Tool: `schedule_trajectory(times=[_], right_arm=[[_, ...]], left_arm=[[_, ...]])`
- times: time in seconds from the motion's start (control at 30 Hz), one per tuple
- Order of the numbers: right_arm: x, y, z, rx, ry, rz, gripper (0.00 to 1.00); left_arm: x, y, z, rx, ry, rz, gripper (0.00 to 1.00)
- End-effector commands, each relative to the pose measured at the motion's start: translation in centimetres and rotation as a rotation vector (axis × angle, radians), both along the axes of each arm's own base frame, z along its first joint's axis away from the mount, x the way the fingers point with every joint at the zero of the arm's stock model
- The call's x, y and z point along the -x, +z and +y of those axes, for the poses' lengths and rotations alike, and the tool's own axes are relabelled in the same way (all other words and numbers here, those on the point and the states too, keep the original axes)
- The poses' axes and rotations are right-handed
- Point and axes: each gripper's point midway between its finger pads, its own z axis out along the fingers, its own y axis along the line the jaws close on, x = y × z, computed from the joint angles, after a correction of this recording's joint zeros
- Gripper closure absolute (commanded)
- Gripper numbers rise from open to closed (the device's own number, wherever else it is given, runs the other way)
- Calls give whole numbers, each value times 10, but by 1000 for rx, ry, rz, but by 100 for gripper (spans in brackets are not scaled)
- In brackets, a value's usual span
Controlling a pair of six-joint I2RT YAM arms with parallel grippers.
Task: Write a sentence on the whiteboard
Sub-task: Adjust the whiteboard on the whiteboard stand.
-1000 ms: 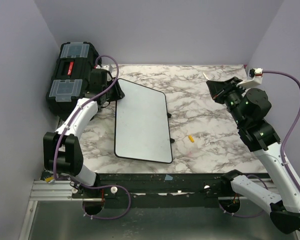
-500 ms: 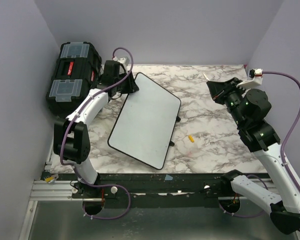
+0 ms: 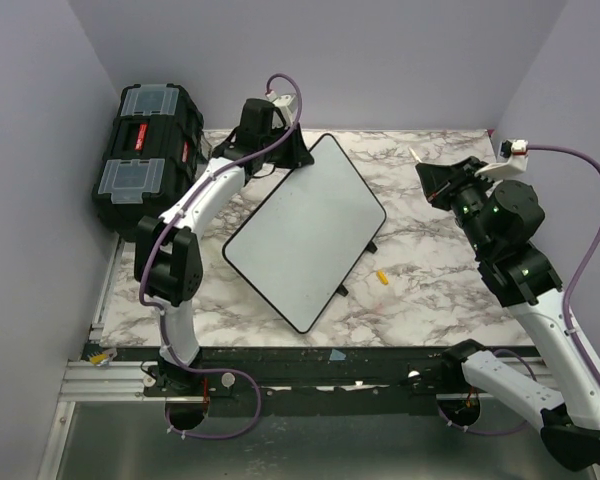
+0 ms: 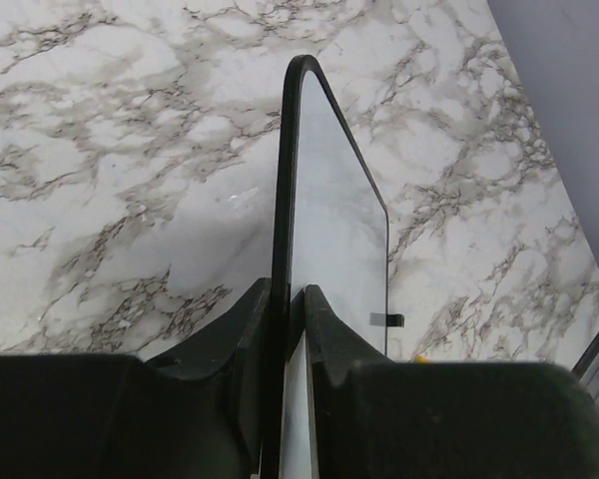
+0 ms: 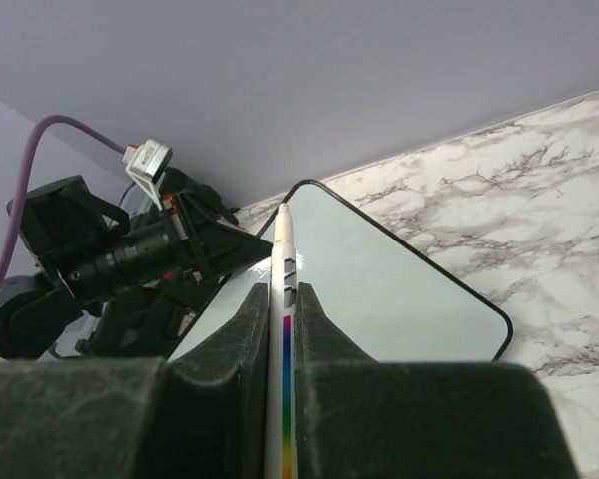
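We see the left fingers (image 3: 288,160) clamped on the far rim of the whiteboard (image 3: 302,232), which sits diagonally at mid-desk (image 3: 430,255), near the black toolbox (image 3: 140,150). Well apart from the board, the right fingers (image 3: 435,180) pinch a white marker (image 5: 283,261) with a rainbow stripe.

Grey-veined white marble surface (image 3: 430,240).
A whiteboard (image 3: 305,228) sits slantwise across its middle, a black toolbox (image 3: 145,150) stands at the far left corner, and a small yellow piece (image 3: 380,278) lies just right of the board.
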Motion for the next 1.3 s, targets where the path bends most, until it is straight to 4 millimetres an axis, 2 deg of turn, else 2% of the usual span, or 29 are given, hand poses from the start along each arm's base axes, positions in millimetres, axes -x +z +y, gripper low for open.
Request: schedule_trajectory(times=[0.0, 0.4, 0.77, 1.03, 1.27], right_arm=[[1, -5, -11, 27, -45, 5, 99], [4, -2, -16, 42, -62, -3, 99], [8, -2, -20, 49, -76, -1, 99], [8, -4, -20, 45, -71, 6, 99], [7, -6, -17, 39, -63, 12, 99]], left_arm=[[2, 19, -34, 56, -84, -15, 85], [-10, 30, -71, 126, -195, -13, 89], [22, 28, -116, 205, -428, -14, 90], [26, 23, -130, 223, -460, 13, 89], [22, 37, -140, 259, -430, -19, 90]])
